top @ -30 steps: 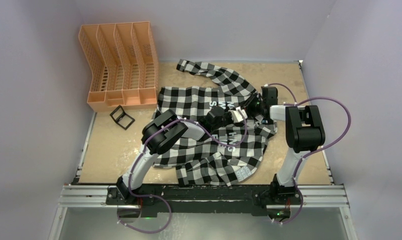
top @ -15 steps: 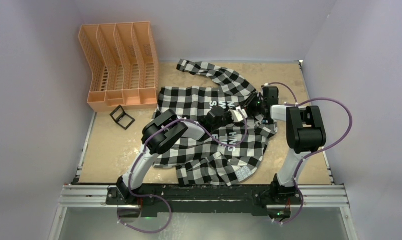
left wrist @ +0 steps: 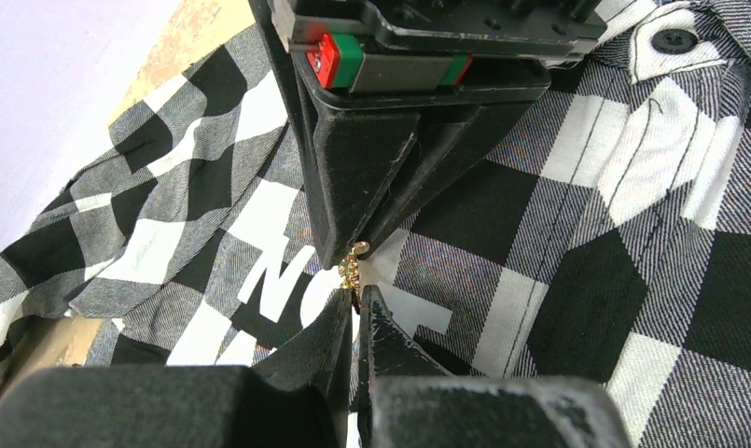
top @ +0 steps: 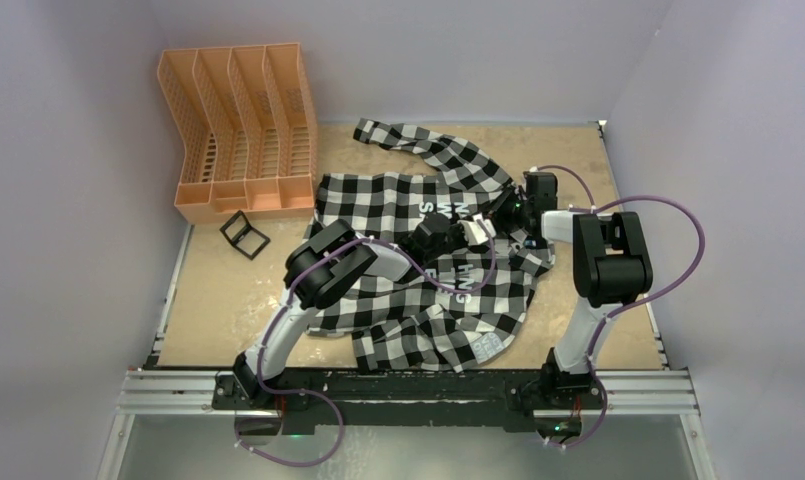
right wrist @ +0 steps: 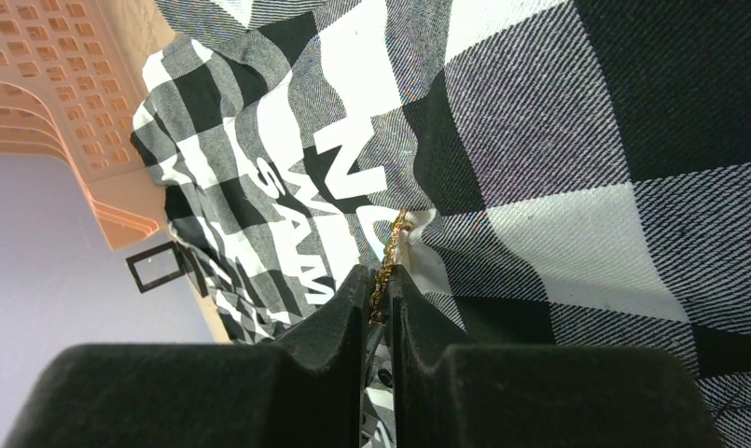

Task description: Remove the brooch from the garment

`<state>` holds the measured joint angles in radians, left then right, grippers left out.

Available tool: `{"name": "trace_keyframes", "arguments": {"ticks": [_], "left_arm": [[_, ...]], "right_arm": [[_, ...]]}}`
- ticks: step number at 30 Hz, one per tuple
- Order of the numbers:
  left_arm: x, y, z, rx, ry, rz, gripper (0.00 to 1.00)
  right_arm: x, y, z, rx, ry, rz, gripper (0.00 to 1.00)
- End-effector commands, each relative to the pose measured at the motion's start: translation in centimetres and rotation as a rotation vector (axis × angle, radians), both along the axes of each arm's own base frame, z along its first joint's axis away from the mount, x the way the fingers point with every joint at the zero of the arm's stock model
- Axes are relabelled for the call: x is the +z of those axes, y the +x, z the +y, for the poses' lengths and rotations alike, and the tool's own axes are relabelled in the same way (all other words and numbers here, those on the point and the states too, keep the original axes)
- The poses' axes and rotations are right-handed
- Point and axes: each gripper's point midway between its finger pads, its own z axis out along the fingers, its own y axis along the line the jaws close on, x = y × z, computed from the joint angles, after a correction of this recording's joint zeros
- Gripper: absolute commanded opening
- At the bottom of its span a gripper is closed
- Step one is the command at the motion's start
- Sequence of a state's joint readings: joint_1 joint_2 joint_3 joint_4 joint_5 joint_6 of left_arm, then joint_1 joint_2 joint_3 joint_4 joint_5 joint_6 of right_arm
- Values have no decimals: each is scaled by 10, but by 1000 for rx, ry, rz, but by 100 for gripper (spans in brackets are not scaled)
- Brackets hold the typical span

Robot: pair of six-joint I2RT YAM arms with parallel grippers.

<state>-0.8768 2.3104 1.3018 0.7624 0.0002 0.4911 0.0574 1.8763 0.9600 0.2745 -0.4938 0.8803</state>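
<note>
The black-and-white check garment [top: 378, 195] lies spread on the table and fills both wrist views [left wrist: 623, 243] [right wrist: 577, 121]. The gold brooch [left wrist: 354, 266] stands on edge by the white letters. It also shows in the right wrist view [right wrist: 388, 261]. My right gripper [right wrist: 381, 285] is shut on the brooch, reaching in from the right [top: 490, 222]. My left gripper [left wrist: 357, 297] is shut, pinching the end of the brooch, tip to tip with the right fingers [left wrist: 353, 205]. In the top view the left gripper [top: 466, 230] meets the right; the brooch is hidden there.
An orange multi-slot file rack [top: 240, 130] stands at the back left, also in the right wrist view [right wrist: 54, 84]. A small black frame [top: 244, 235] lies on the bare table beside the garment's left edge. A button [left wrist: 674, 39] shows on the cloth.
</note>
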Motion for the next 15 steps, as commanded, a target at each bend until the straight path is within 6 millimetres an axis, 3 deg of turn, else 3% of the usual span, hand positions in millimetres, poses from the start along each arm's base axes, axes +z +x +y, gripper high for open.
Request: {"name": "trace_keyframes", "arguments": {"ticks": [1, 15], "left_arm": [[3, -14, -24, -83, -28, 14, 0], [8, -13, -29, -80, -47, 26, 0]], "right_arm": [[18, 4, 11, 46, 51, -61, 13], [20, 1, 17, 69, 50, -70, 19]]}}
